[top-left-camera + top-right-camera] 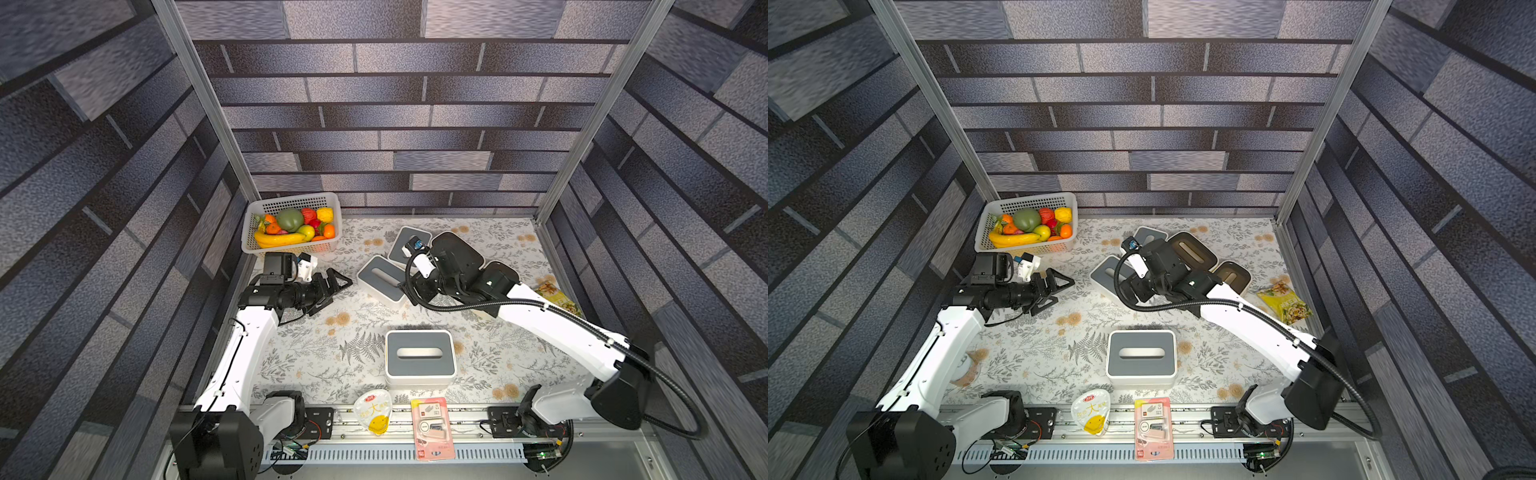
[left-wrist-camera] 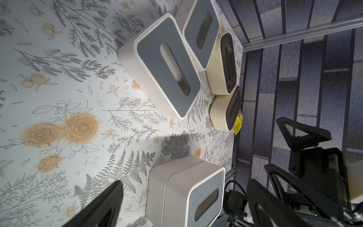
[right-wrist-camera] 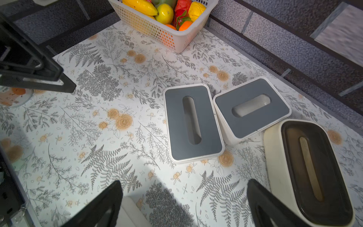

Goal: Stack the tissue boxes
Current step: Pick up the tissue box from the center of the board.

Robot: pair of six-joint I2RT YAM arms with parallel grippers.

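Nearest the camera, a pink blister pack (image 1: 432, 428) and a sealed cup (image 1: 373, 411) lie on the front rail, just outside the front edge of the table (image 1: 316, 365). Just behind that edge, near the middle, stands the near tissue box (image 1: 419, 357), grey lid up and long sides parallel to the edge. The left wrist view shows it resting squarely on a lower box (image 2: 157, 192) of the same outline. A band of bare cloth separates this stack from the far group. In that group, the front grey box (image 3: 208, 121) and the rear grey box (image 3: 275, 110) stand at an angle to each other with their corners just beside one another. The first brown-lidded box (image 1: 1196, 249) and the second brown-lidded box (image 1: 1234, 275) continue the row toward the table's right edge, where a yellow snack bag (image 1: 1285, 303) lies. The right pincer (image 3: 184, 204) hangs over bare cloth just in front of the far group, fingers spread wide and pinching nothing. The left pincer (image 1: 332, 291) hovers near the left edge, fingers likewise spread and empty, pointing toward the front grey box, with open cloth between them. A fruit basket (image 1: 286, 248) fills the far left corner, its rim close to both walls.
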